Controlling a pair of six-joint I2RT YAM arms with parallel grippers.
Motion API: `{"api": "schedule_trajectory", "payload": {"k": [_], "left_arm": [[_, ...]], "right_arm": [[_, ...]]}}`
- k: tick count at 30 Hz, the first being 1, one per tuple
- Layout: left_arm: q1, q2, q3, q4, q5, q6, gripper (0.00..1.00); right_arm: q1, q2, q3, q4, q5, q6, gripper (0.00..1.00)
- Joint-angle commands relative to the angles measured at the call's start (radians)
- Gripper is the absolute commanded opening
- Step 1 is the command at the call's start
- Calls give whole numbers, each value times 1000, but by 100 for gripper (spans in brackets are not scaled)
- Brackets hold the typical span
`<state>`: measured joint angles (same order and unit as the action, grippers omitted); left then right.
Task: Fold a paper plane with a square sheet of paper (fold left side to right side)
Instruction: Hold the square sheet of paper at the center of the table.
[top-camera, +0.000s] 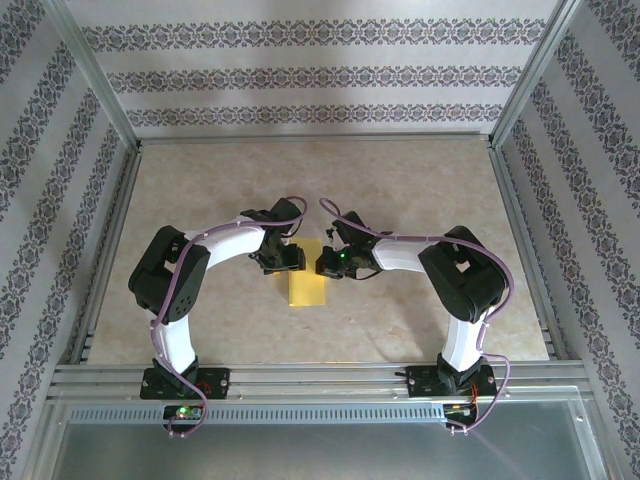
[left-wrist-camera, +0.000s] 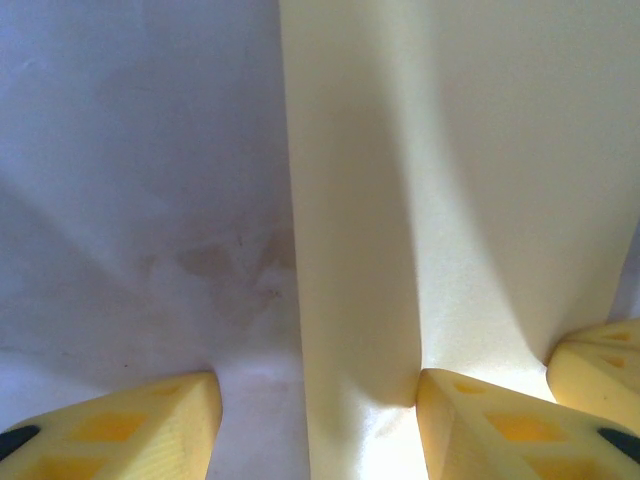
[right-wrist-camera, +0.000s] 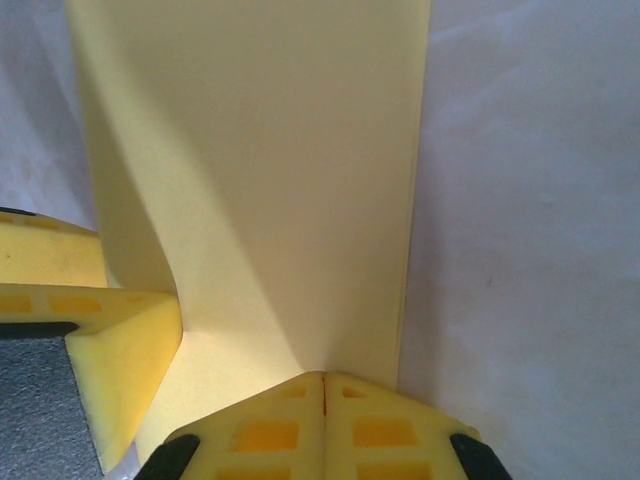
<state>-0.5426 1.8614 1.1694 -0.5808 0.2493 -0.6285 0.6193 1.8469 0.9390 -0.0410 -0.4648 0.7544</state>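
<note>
The left arm (top-camera: 180, 325) and right arm (top-camera: 462, 335) wear glossy white shells between black joints, a lilac cable (top-camera: 290, 199) looping along each. A green light (top-camera: 183, 410) glows on the left base, at seven o'clock. The pincer fingers (left-wrist-camera: 140, 430) are yellow wedges with darker square recesses.

The thin yellow folded sheet of paper (top-camera: 307, 288) lies in the middle of the pale stone-look table (top-camera: 200, 200). The black left gripper (top-camera: 283, 262) sits about midway along its left edge. The black right gripper (top-camera: 328, 263) sits about midway along its right edge. Both touch the paper.
</note>
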Motion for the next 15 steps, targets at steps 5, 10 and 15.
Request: {"api": "schedule_trajectory", "payload": {"k": [5,10,15], "left_arm": [[-38,-35,-46,93,34,25,58],[-17,-204,-115,170,34,38,63],[27,-326,-245,343,138,-2,58]], "right_arm": [[10,31,6,-89,58,-33,0],[10,37,8,-96,66,-36,0],[17,37,9,-96,76,-40,0]]}}
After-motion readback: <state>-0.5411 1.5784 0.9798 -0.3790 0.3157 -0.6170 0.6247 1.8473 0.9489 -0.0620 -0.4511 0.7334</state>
